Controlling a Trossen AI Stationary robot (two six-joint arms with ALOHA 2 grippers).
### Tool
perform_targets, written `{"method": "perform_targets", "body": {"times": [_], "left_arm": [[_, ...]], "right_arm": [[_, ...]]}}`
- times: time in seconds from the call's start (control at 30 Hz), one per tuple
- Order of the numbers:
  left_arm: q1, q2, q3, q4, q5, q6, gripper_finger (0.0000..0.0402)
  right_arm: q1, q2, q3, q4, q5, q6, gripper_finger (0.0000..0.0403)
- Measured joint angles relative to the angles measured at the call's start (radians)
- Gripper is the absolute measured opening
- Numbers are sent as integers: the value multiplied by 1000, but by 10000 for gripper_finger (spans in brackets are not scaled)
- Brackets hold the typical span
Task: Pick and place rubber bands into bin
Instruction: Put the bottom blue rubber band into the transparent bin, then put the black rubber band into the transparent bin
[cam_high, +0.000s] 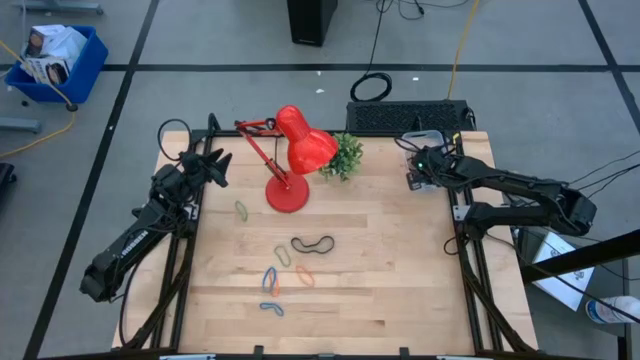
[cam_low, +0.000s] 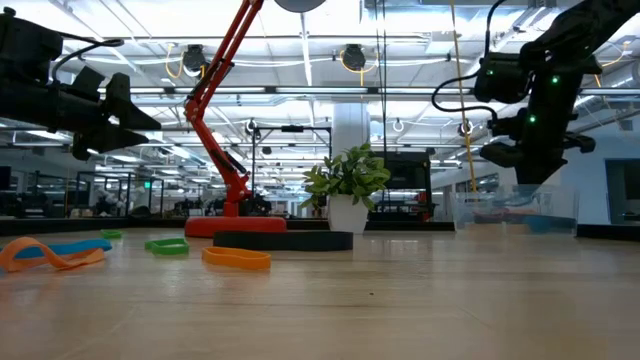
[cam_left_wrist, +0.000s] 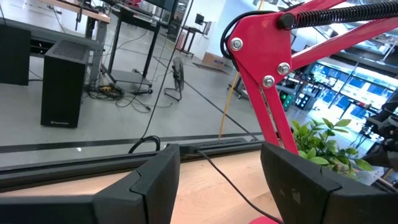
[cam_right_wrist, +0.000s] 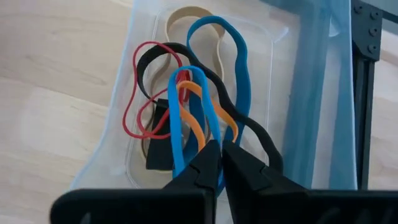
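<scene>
Across the wooden bench (cam_high: 400, 260) you have thin, floppy rubber bands (cam_high: 312, 244), light and limp: pinch one strand where it arches up. Others already lie in the clear plastic bin (cam_right_wrist: 311, 93), where your right hand (cam_right_wrist: 222, 163) hovers, fingers nearly together. Your left hand (cam_left_wrist: 217, 180) waits open.

Red lamp (cam_high: 290, 150); clear bin (cam_right_wrist: 298, 93)

Bands loose on table, high view: seven.
- one green (cam_high: 241, 210), 7 o'clock of lamp (cam_high: 288, 160)
- one black (cam_high: 313, 244)
- one olive (cam_high: 282, 255)
- two orange (cam_high: 304, 275) (cam_high: 268, 279)
- two blue (cam_high: 274, 281) (cam_high: 271, 308)

Bin (cam_right_wrist: 311, 93): one. Inside: two blue bands (cam_right_wrist: 233, 68), one black (cam_right_wrist: 205, 78), one orange (cam_right_wrist: 196, 118), one red (cam_right_wrist: 134, 93), one cream (cam_right_wrist: 186, 14).

Lamps: one. Plants (cam_high: 343, 155): one. Arms: two.
</scene>
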Motion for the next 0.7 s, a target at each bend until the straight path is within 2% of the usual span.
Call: {"method": "perform_targets", "body": {"times": [0.23,0.5,0.6,0.7], "left_arm": [[0,0,0,0,0,-5,230],[0,0,0,0,-8,17,230],[0,0,0,0,-8,-19,230],[0,0,0,0,-8,-58,230]], "right_arm": [[0,0,0,59,0,-40,40],[1,0,0,168,0,-86,108],[10,-1,0,221,-6,-93,129],[33,-16,0,319,-123,-161,143]]}}
